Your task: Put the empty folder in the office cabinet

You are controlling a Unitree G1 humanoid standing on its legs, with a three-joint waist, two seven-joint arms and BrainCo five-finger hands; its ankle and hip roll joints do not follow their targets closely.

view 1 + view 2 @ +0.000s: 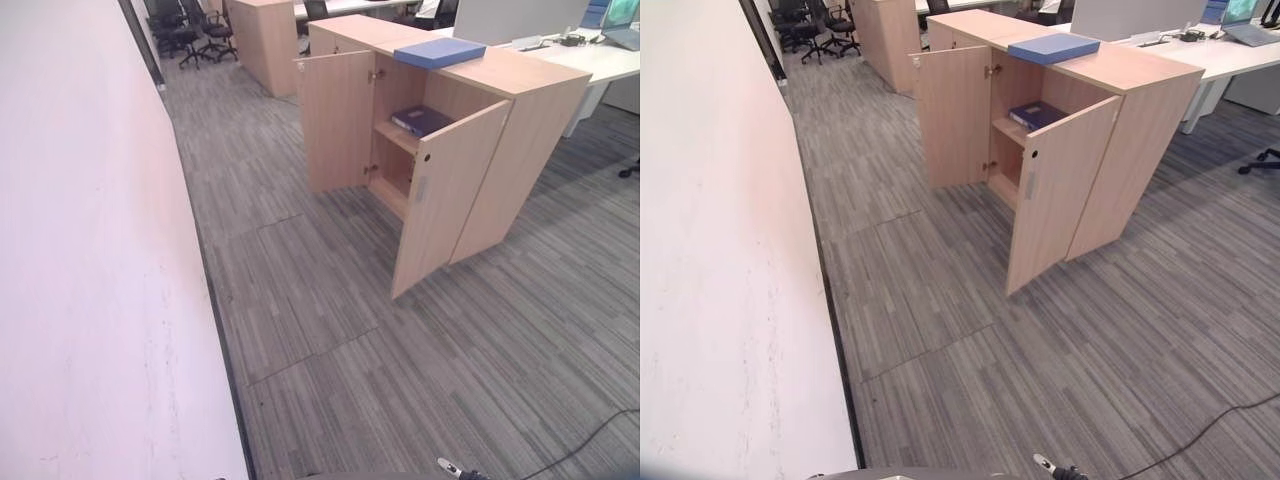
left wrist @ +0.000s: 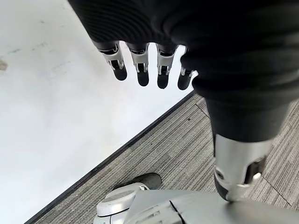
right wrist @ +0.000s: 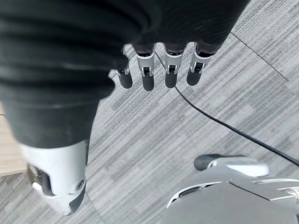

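A light wooden office cabinet (image 1: 522, 125) stands ahead to the right with both doors swung open. A light blue folder (image 1: 440, 52) lies flat on its top. Inside, a dark blue folder (image 1: 421, 121) rests on the upper shelf; the space under that shelf is partly hidden by the right door (image 1: 445, 195). My left hand (image 2: 142, 70) hangs beside the white wall, fingers straight, holding nothing. My right hand (image 3: 169, 70) hangs over the grey carpet, fingers straight too and empty. Both hands are far from the cabinet.
A white wall (image 1: 80, 250) runs along the left side. A second wooden cabinet (image 1: 265, 40) and black office chairs (image 1: 195, 35) stand at the back. A white desk (image 1: 605, 58) with items sits behind the cabinet. Grey carpet (image 1: 330, 300) lies between me and the cabinet.
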